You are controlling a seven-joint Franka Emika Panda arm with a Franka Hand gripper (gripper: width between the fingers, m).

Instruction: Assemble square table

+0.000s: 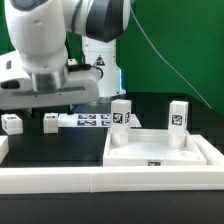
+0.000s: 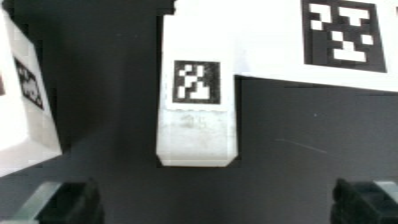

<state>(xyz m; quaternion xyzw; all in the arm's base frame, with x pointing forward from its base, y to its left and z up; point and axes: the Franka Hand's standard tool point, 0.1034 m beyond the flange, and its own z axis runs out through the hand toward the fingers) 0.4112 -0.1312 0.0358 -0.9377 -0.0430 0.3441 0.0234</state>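
Observation:
The square table's top [image 1: 160, 152], a white tray with a raised rim, lies at the exterior view's right. Two white tagged legs stand upright at its far corners [image 1: 121, 113] [image 1: 179, 115]. Two more legs lie loose on the black table at the exterior view's left [image 1: 12, 123] [image 1: 50, 122]. My gripper [image 1: 48, 102] hangs just above the second of these. In the wrist view that leg [image 2: 199, 100] lies ahead of my open gripper [image 2: 217, 200], nothing between the fingers [image 2: 71, 202]. Another tagged white piece [image 2: 25, 95] shows at the picture's edge.
The marker board [image 1: 92, 120] [image 2: 338, 40] lies flat just beyond the loose leg. A long white border rail [image 1: 90, 182] runs along the front of the table. A green backdrop stands behind.

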